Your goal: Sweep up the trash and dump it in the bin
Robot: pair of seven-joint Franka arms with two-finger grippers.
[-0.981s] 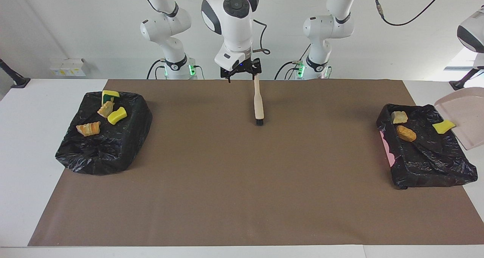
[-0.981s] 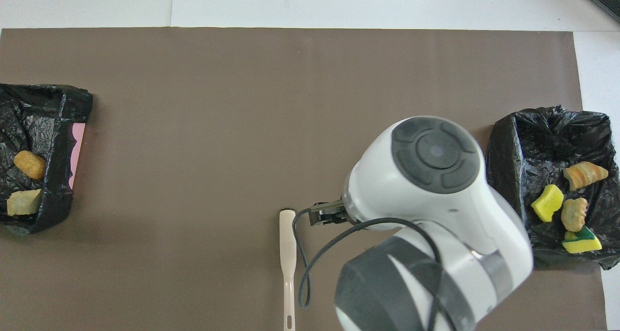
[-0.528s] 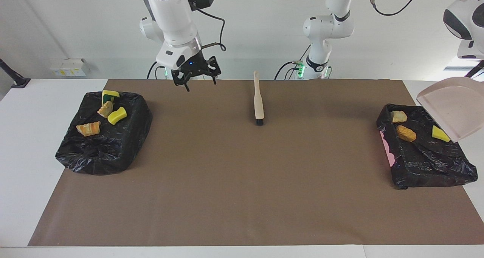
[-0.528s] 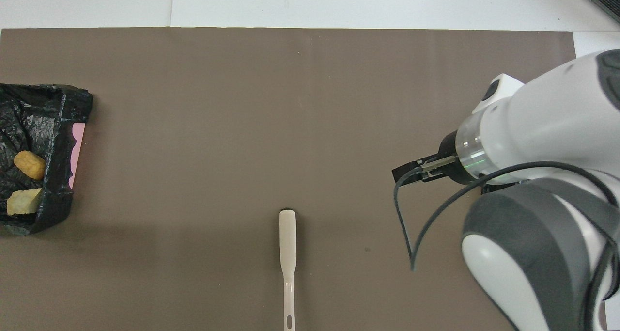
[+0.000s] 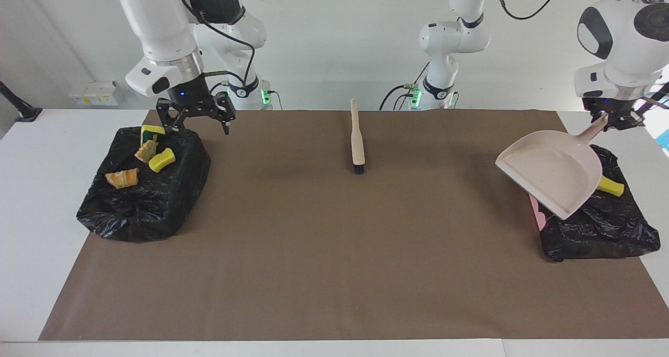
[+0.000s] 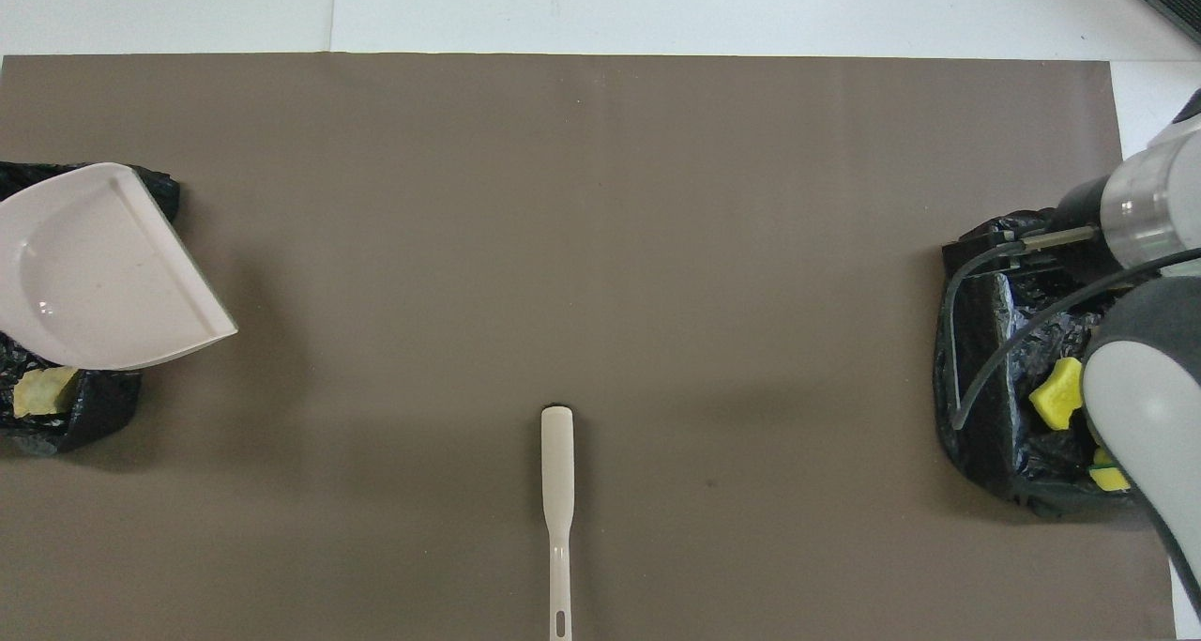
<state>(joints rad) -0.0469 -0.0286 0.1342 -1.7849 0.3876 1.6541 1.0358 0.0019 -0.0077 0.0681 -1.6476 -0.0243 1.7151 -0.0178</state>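
Dustpan (image 5: 554,176) now masking bin (image 5: 601,226) scraps, left pincer (image 5: 611,121) pinching its handle; right pincer (image 5: 196,117) spread.

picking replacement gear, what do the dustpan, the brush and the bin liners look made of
Dustpan: likely moulded plastic, pale pink-beige, smooth with a faint sheen and a raised rim. Brush: pale one-piece handle, plastic or light wood, hard to say; dark bristle tuft at its end. Bin liners: thin black plastic film, crinkled and glossy.
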